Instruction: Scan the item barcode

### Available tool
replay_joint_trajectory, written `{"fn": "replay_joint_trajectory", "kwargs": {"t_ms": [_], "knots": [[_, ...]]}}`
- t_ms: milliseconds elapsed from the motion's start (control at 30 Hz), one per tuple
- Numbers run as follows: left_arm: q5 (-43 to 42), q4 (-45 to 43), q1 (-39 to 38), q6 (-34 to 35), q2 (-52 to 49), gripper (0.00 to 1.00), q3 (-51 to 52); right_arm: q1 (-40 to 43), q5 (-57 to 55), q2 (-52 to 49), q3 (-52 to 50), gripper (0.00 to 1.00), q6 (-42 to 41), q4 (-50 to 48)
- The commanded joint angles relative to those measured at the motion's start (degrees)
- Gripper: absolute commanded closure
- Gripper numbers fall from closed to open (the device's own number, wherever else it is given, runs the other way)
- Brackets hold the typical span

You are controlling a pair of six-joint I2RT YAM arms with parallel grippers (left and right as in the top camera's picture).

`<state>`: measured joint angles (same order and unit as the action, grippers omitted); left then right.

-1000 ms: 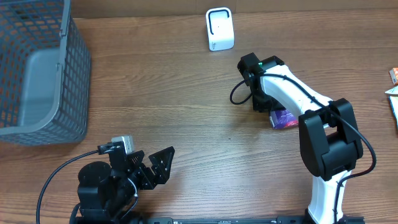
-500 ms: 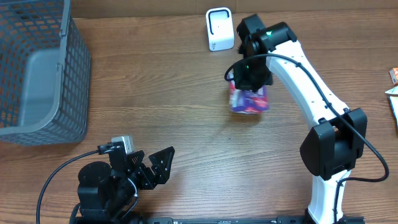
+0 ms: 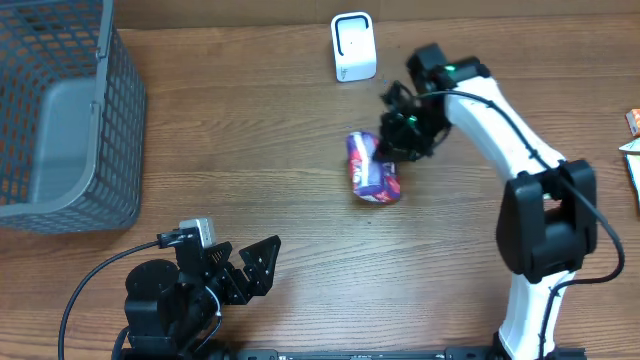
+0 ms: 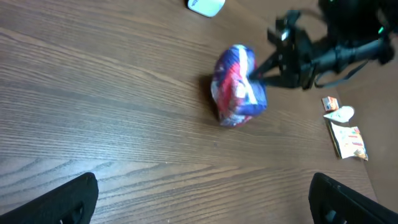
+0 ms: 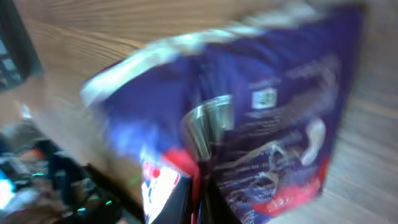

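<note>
The item is a blue and red snack bag (image 3: 373,167), lying left of my right gripper (image 3: 397,140), which is shut on the bag's right edge. In the left wrist view the bag (image 4: 239,84) hangs low over the wood with the right gripper (image 4: 268,64) pinching its side. Up close, printed text and a small code show on the bag (image 5: 280,106), with my right gripper (image 5: 200,186) shut on its fold; the picture is blurred. The white scanner (image 3: 353,46) stands at the back, beyond the bag. My left gripper (image 3: 248,270) rests open near the front edge, nothing in it.
A grey mesh basket (image 3: 70,110) fills the back left corner. Small packets (image 4: 345,130) lie at the far right edge of the table (image 3: 250,150). The scanner's edge (image 4: 205,5) shows at the top of the left wrist view.
My right gripper closed on the bag, lifted it from the right side and carried it left toward the scanner; the bag has now swung out to the gripper's left. The left arm has not moved.
</note>
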<state>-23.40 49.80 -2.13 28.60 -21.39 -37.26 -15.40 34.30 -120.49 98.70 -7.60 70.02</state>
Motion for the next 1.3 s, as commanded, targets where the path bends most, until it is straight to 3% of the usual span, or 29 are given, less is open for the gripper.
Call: {"fn": "replay_joint_trajectory", "kwargs": {"t_ms": [0,233,400,433,500,667,800,1167,1267], "knots": [[-0.39,-0.04,0.24,0.59,0.24,0.00,-0.33,7.43,-2.16,0.79,-4.63,0.96,0.17,-1.36],[-0.39,-0.04,0.24,0.59,0.24,0.00,-0.33,19.65,-15.78,0.81,-2.91,0.94,0.17,3.87],[-0.39,-0.04,0.24,0.59,0.24,0.00,-0.33,21.86,-17.62,0.81,2.16,0.59,0.39,9.90],[-0.39,-0.04,0.24,0.59,0.24,0.00,-0.33,21.84,-19.61,0.81,4.20,0.43,0.39,11.72],[-0.39,-0.07,0.24,0.59,0.24,0.00,-0.33,21.55,-20.39,0.81,6.99,0.27,0.46,14.47],[-0.39,-0.07,0.24,0.59,0.24,0.00,-0.33,20.63,-20.35,0.81,8.13,0.12,2.16,17.27],[-0.39,-0.04,0.24,0.59,0.24,0.00,-0.33,20.59,-20.28,0.81,4.74,0.11,2.08,15.17],[-0.39,-0.07,0.24,0.59,0.24,0.00,-0.33,18.40,-9.75,0.81,-11.19,0.25,2.05,-1.16],[-0.39,-0.04,0.22,0.59,0.24,0.00,-0.33,16.96,-9.77,0.81,-13.64,0.36,1.42,-5.07]]}}
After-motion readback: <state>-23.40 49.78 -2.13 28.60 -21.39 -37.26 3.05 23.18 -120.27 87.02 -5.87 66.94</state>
